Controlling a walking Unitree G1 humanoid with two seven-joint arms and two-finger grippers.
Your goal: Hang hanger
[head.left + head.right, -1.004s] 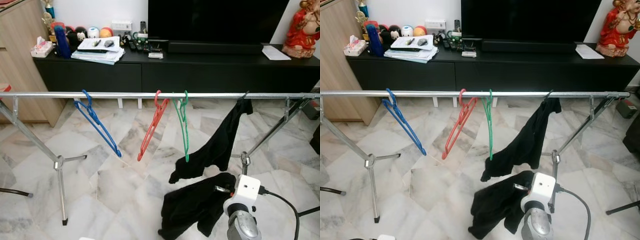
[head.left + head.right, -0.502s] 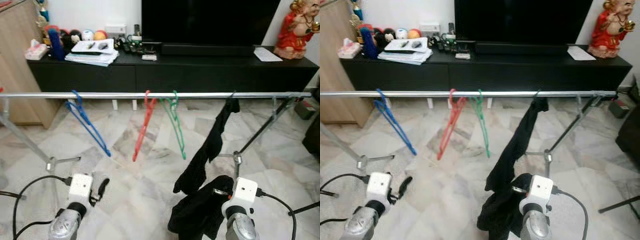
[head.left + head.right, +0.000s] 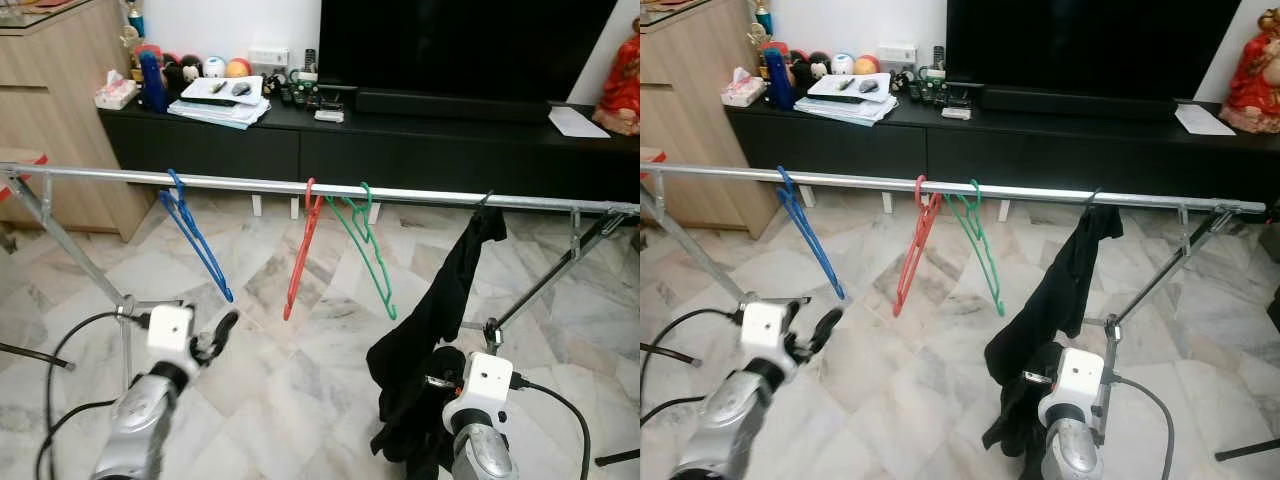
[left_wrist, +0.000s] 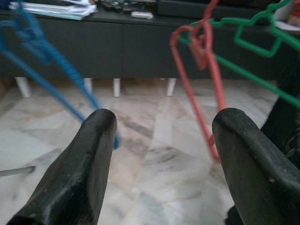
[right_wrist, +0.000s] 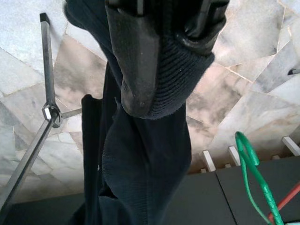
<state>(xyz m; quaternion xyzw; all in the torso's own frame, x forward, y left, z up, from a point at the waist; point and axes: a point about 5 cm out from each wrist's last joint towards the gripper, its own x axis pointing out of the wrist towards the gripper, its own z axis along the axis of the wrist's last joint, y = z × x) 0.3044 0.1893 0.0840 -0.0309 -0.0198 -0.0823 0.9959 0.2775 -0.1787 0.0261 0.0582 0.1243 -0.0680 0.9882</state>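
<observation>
Left gripper (image 4: 159, 140) jaws spread wide, empty, blue hanger (image 4: 42, 79) and red hanger (image 4: 206, 79) ahead of them on the rail (image 3: 300, 186). Right gripper (image 5: 159, 61) jaws clamped on black garment (image 5: 140, 154); rail snagging risked if it is tugged

Before me I count four hangers on one metal rail (image 3: 260, 184), namely one blue hanger (image 3: 196, 240), one red hanger, one green hanger and one dark hanger, plus two black garments (image 3: 440, 310) and one television (image 3: 460, 45)
</observation>
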